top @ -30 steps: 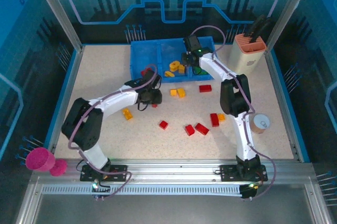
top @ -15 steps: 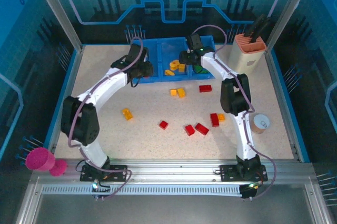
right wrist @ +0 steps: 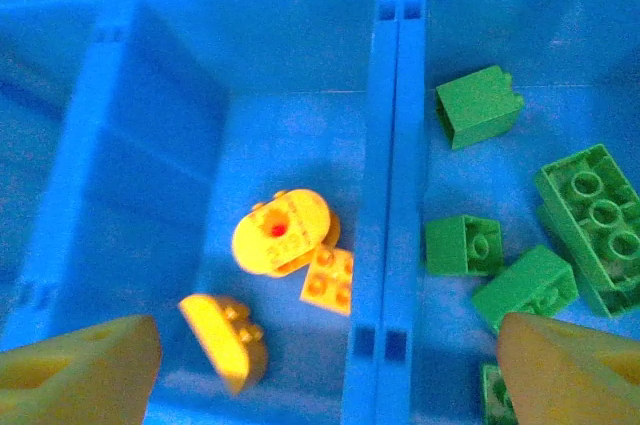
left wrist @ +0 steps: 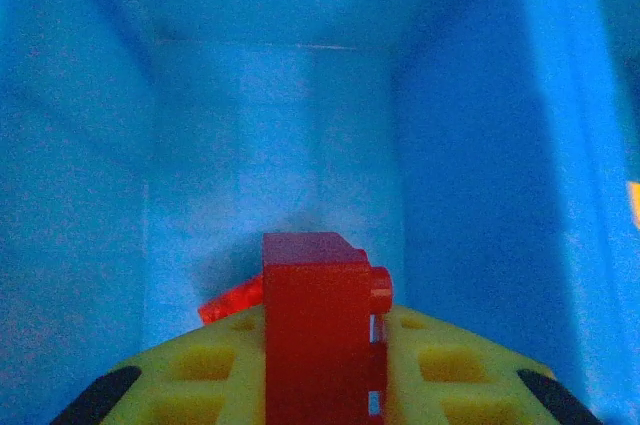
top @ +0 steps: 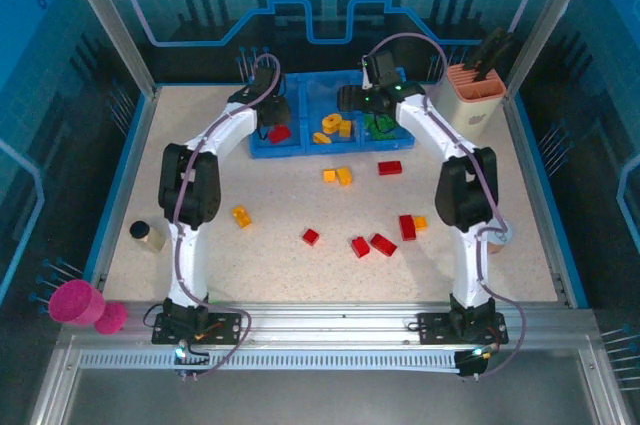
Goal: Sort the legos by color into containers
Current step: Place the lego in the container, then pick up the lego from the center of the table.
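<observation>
The speckled table (top: 200, 245) has the blue tray (top: 322, 95) at its far middle, and both arms are stretched out over it. Off to the sides stand a beige holder (top: 472, 105) at the far right and a pink cup (top: 78, 302) beyond the near left corner.

The left gripper (top: 272, 125) hangs inside the tray's left compartment. From its wrist you can see the jaws pinching a red brick (left wrist: 315, 305) upright above the blue floor, with another red piece (left wrist: 230, 300) lying just beneath. The right gripper (top: 362, 105) hovers over the divider between the middle and right compartments, jaws spread wide with nothing between them. Below it lie the yellow-orange pieces (right wrist: 280, 233) in the middle compartment and the green bricks (right wrist: 478, 105) in the right one.

I'd say the left arm is at the drop. All it needs is to part its jaws and let the red brick fall with its fellow. The right arm looks finished here and should pull back for another.

Plenty is left: five loose red bricks (top: 382, 244) and four orange ones (top: 343, 176) are scattered across the middle of the table, some of them close in front of the tray.
</observation>
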Controlling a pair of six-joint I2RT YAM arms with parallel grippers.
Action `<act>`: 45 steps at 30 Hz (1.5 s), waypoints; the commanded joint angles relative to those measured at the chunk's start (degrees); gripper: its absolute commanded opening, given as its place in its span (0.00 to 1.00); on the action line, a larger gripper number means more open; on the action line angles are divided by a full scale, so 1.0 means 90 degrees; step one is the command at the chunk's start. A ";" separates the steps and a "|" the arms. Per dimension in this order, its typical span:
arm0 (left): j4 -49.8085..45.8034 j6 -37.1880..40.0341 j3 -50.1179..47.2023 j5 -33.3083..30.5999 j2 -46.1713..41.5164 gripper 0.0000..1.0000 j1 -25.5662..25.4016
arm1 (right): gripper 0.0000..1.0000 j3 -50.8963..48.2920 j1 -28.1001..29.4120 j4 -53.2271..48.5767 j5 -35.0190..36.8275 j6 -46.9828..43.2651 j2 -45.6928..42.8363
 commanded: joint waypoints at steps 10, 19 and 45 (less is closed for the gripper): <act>-0.0293 0.0100 0.1003 0.0183 0.0694 0.53 0.0120 | 0.89 -0.3832 -0.0387 -0.0283 -0.0205 -0.0277 -0.3060; -0.0107 0.0303 0.0577 0.0723 -0.0268 0.60 0.0120 | 0.87 -0.5482 -0.0930 0.0291 -0.0669 0.0077 -0.3816; -0.0059 -0.0012 -0.2837 0.0795 -0.3358 0.67 -0.1193 | 0.81 -0.5619 -0.0141 0.0345 -0.0400 -0.0348 -0.3836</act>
